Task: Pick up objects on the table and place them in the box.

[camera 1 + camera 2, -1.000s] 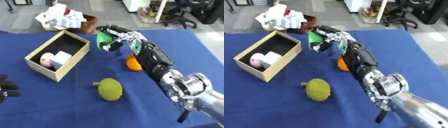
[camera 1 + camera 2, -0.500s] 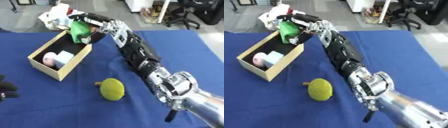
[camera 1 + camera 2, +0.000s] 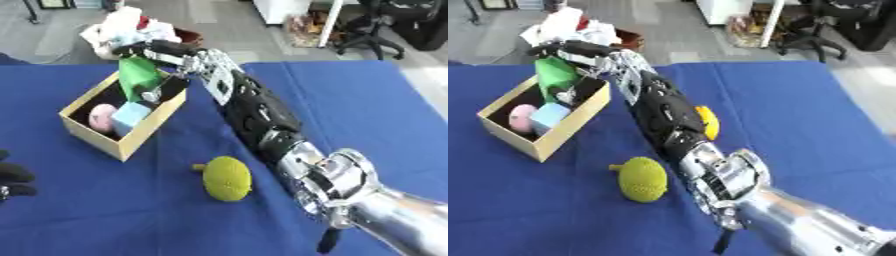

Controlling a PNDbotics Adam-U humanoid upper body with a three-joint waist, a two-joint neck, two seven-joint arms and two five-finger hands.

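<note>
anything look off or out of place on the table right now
Nothing stands out. The right hand holds a green object over the box, which sits upright with a pink item and a pale blue block inside. A yellow-green bumpy fruit and an orange one lie on the blue cloth, nothing spilled.
</note>
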